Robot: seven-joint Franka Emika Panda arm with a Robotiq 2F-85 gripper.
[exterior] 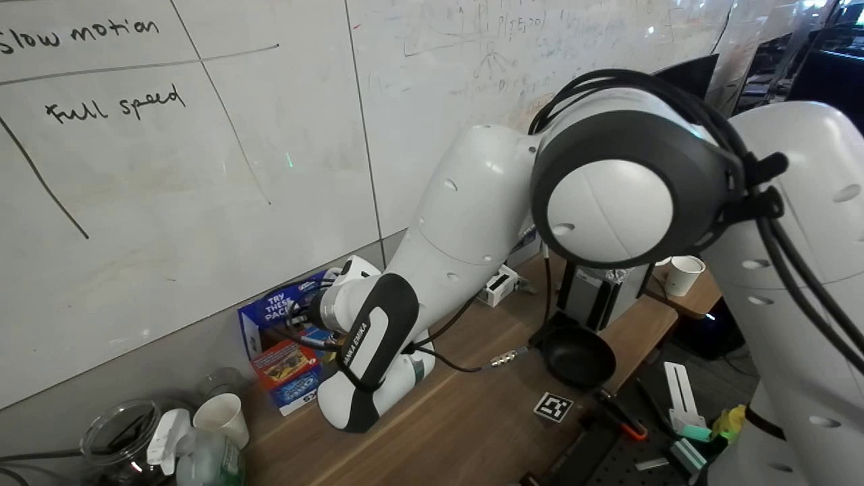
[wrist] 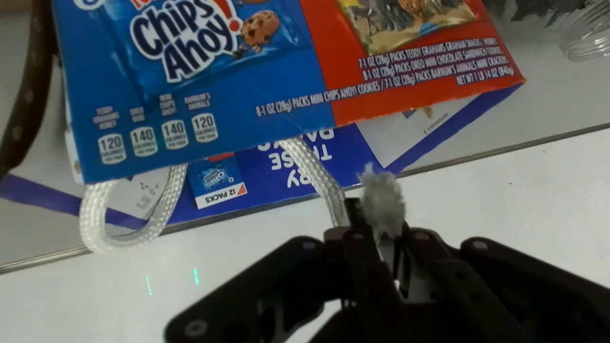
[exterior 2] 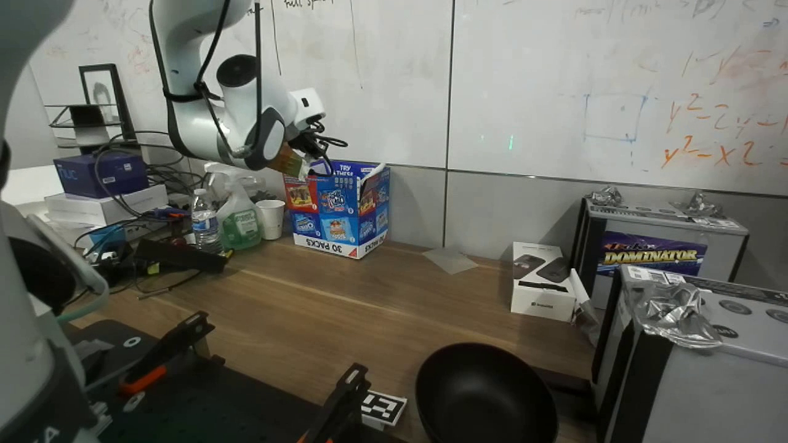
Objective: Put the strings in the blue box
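The white cord (wrist: 317, 176) hangs at the mouth of the blue box (exterior 2: 335, 212): in the wrist view it dips behind the edge of the near panel, and one loop shows past that edge. How much lies inside is hidden. The jaws are drawn nearly together and pinch the cord close to a frayed end.

The box stands on a wood-grain bench (exterior 2: 369, 301), near the grey panel (exterior 2: 415, 206) that runs along the wall beneath a large whiteboard (exterior 2: 554, 80). Just beside it are a paper cup (exterior 2: 271, 219), a spray bottle (exterior 2: 239, 215) and then a water bottle (exterior 2: 205, 221). Beyond these, a dark blue carton (exterior 2: 104, 174) sits on a white carton (exterior 2: 101, 210).

The other way along the wall lie a thin grey sheet (exterior 2: 450, 260), a white box (exterior 2: 542, 298) and two grey machines (exterior 2: 695, 381) topped with crumpled foil (exterior 2: 677, 317). A black pan (exterior 2: 486, 394) rests near the bench's edge, a checkered card (exterior 2: 383, 407) just beside it.

The whiteboard carries "Slow motion" and "Full speed" in black handwriting, with equations in orange.
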